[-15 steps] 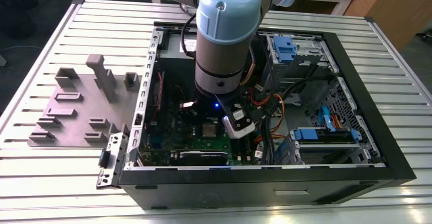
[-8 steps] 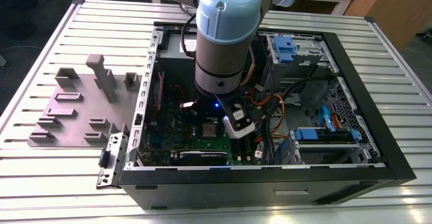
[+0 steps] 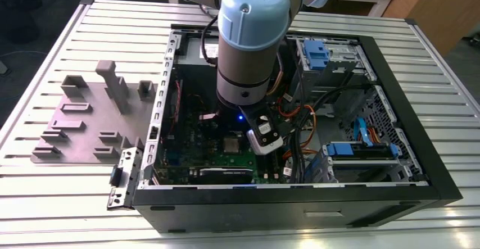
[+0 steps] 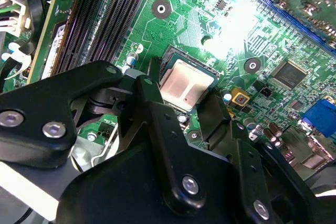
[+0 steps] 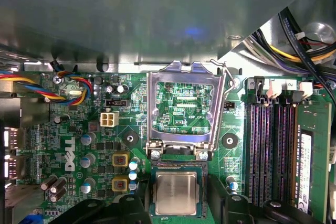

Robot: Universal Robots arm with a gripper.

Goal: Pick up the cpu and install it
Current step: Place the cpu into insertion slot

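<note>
The cpu (image 5: 176, 192) (image 4: 186, 85) is a small silvery square lying flat in its socket on the green motherboard (image 5: 89, 124). In the exterior view it shows as a small grey square (image 3: 231, 144) inside the open computer case. My gripper (image 5: 178, 200) (image 4: 182, 95) is open, one black finger on each side of the cpu. A gap shows between the fingertips (image 5: 139, 203) and the chip's edges. The silver socket frame (image 5: 181, 111) stands hinged open just beyond the cpu. In the exterior view the gripper (image 3: 261, 137) hangs from the arm over the board.
Black memory slots (image 5: 268, 150) run beside the socket, one holding a module. Coloured cables (image 5: 47, 85) and black cable bundles (image 3: 330, 100) lie near the case walls. Drive bays with blue clips (image 3: 360, 148) are on the exterior view's right. A grey fixture plate (image 3: 82, 125) lies outside the case.
</note>
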